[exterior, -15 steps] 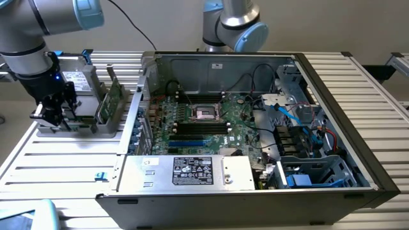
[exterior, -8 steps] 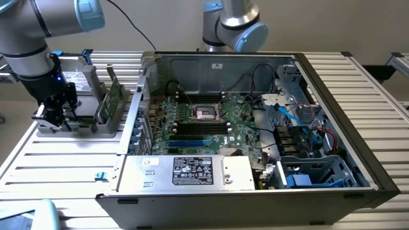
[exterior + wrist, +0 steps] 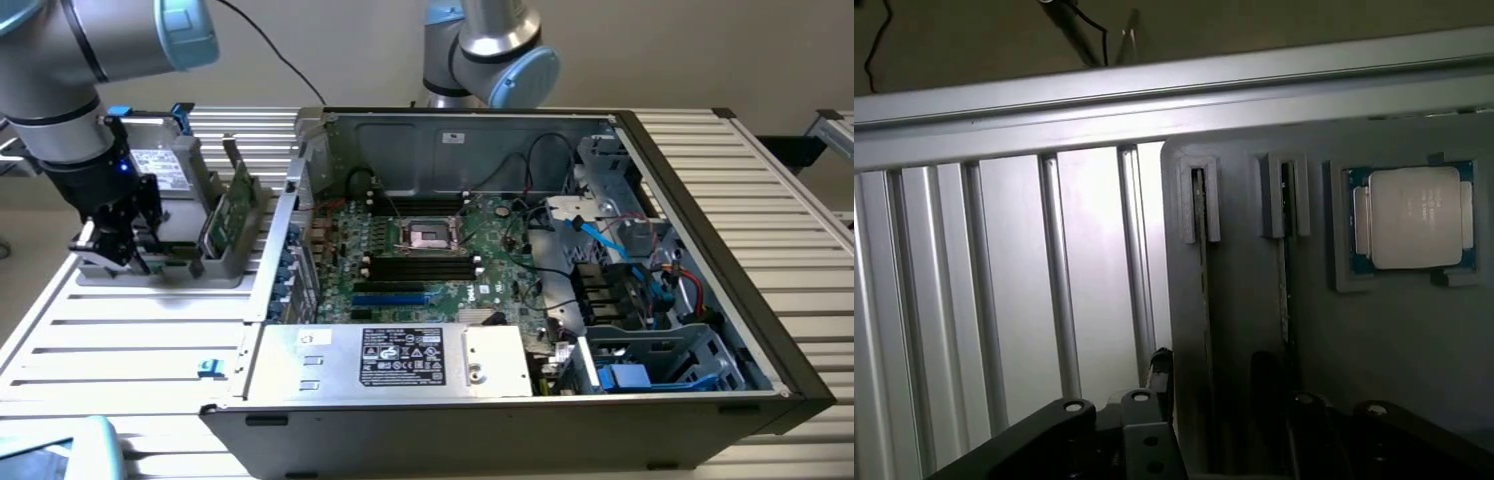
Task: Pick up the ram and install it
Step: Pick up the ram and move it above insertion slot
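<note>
This looks like the pick-up step. The gripper (image 3: 118,250) hangs over the gray holder (image 3: 174,270) at the exterior view's left, jaws wide apart and empty, well apart from the open computer case (image 3: 534,130). The ram (image 3: 1202,300) stands on edge in a holder slot, not yet lifted. It shows as a thin dark strip between the fingertips (image 3: 1160,375), beside a second slotted board (image 3: 1284,290) and a silver processor (image 3: 1414,217). Gripping something that slim would call for jaws centred and square on it, I'd judge.
</note>
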{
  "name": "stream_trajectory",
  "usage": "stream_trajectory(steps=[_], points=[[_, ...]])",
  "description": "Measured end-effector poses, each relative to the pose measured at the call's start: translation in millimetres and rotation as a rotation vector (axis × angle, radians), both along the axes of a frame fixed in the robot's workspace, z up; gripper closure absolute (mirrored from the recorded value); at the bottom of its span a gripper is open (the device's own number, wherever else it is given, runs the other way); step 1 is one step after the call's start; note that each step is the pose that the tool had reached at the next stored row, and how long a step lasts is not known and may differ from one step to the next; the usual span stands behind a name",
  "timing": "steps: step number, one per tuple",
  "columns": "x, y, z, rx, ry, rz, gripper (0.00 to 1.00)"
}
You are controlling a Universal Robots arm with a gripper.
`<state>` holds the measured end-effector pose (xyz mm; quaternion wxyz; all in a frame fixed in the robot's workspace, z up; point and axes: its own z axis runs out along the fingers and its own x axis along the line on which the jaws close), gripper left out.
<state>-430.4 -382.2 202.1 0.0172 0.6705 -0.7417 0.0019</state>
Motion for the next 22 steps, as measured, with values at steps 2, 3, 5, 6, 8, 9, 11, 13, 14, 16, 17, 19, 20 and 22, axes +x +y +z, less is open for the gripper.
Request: stream_trajectory(steps=[2, 3, 5, 6, 8, 9, 11, 13, 14, 16, 17, 19, 20, 22], points=[[0.0, 0.0, -1.6, 0.0064, 0.0007, 0.0, 0.55], [0.0, 0.0, -2.0, 0.009, 0.0012, 0.0, 0.55], [0.1, -0.4, -2.2, 0.0143, 0.0026, 0.0, 0.55], [0.0, -0.9, -2.3, 0.0171, 0.003, 0.0, 0.55], [0.1, -2.2, -2.3, 0.0203, 0.0041, -0.001, 0.55], [0.0, -3.0, -2.3, 0.0204, 0.0046, -0.001, 0.55], [0.1, -3.8, -2.3, 0.0205, 0.0053, -0.003, 0.55], [0.1, -3.8, -2.3, 0.0205, 0.0056, -0.006, 0.55], [0.2, -3.8, -2.4, 0.0206, 0.0055, -0.007, 0.55], [0.5, -3.8, -2.6, 0.0206, 0.0056, -0.01, 0.55], [0.6, -3.8, -2.6, 0.0206, 0.0056, -0.01, 0.55], [0.7, -3.8, -2.6, 0.0205, 0.0057, -0.012, 0.55], [0.8, -3.8, -2.7, 0.0206, 0.0056, -0.013, 0.55], [0.8, -3.8, -2.7, 0.0205, 0.0058, -0.014, 0.64]])
